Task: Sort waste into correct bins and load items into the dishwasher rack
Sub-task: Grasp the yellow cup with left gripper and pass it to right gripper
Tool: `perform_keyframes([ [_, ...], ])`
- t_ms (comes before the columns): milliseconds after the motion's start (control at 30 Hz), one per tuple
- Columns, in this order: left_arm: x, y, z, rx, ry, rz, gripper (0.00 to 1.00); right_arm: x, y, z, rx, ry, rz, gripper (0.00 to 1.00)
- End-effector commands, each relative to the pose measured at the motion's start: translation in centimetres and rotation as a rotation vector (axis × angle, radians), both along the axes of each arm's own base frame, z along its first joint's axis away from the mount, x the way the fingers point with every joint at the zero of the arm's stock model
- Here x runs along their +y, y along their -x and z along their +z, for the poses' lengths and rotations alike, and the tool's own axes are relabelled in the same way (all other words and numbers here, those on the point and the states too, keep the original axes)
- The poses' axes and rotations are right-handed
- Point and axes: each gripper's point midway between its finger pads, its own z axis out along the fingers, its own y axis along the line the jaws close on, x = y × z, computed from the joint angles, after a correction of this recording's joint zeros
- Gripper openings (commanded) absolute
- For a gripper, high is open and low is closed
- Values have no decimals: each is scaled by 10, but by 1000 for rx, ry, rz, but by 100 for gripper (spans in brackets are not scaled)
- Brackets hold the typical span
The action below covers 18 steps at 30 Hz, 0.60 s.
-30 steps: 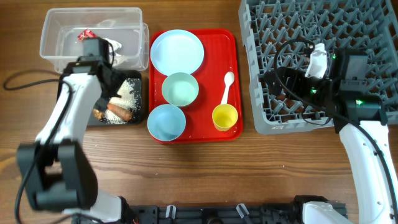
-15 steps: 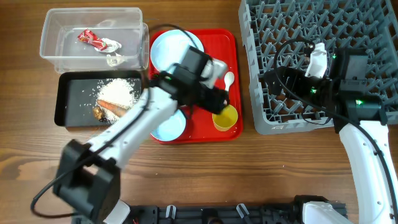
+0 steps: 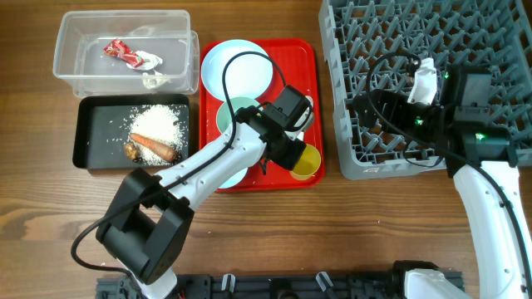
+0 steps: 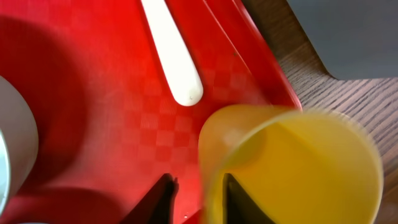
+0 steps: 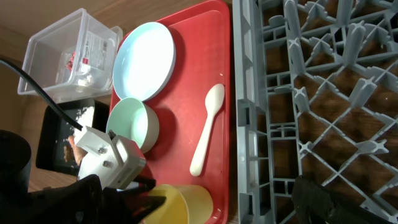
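My left gripper [image 3: 293, 156] [image 4: 199, 200] is closing on the rim of the small yellow cup [image 3: 307, 163] [image 4: 292, 168] at the red tray's [image 3: 208, 108] front right corner. One finger is inside the cup and one outside, and the cup looks tipped. The white spoon [image 4: 171, 50] [image 5: 205, 130] lies just behind it. The pale blue plate [image 3: 237, 68] and the mint bowl [image 3: 235, 115] also sit on the tray. The blue bowl [image 3: 223, 173] is mostly under my left arm. My right gripper [image 3: 366, 108] [image 5: 180, 210] hangs open over the grey dishwasher rack's [image 3: 416, 33] left front part.
The clear bin [image 3: 75, 41] at the back left holds the red-and-white wrapper [image 3: 123, 51] and the tissue [image 3: 151, 73]. The black bin [image 3: 91, 141] in front of it holds rice [image 3: 162, 123], the carrot-like stick [image 3: 155, 147] and a brown lump [image 3: 131, 150].
My left arm swung from the bins across to the tray's front right corner and its jaws are closing on the yellow cup's rim. The right arm has not moved.
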Motion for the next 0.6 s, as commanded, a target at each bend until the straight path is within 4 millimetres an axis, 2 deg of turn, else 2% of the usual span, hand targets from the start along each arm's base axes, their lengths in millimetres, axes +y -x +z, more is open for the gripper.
perform_keyframes([
  [0,0,-4,-1,-8,-6,1,4,-1,-4,3,-4,3,-9,100],
  [67,-2,-6,4,-18,4,4,4,-1,-4,3,-3,3,-9,100],
  [100,-3,-12,16,-32,31,43,4,-1,-4,4,-4,3,-9,100],
  [167,-9,-33,61,-55,172,109,4,0,-5,5,5,-20,-27,100],
  [233,-13,-56,120,-28,420,146,4,12,-5,14,-24,-79,28,100],
  [267,-9,-68,145,-1,548,162,4,19,-7,22,-53,-114,64,100],
  [333,1,-81,180,73,770,165,4,28,-9,34,-106,-159,119,100],
  [367,13,-88,199,118,892,153,4,35,-11,45,-151,-193,162,100],
  [433,28,-89,222,156,1013,102,4,49,-13,65,-247,-257,266,100],
  [500,39,-85,233,198,1076,70,4,67,-11,89,-370,-346,429,100],
  [567,39,-78,240,230,1111,33,4,79,-7,104,-456,-421,575,100],
])
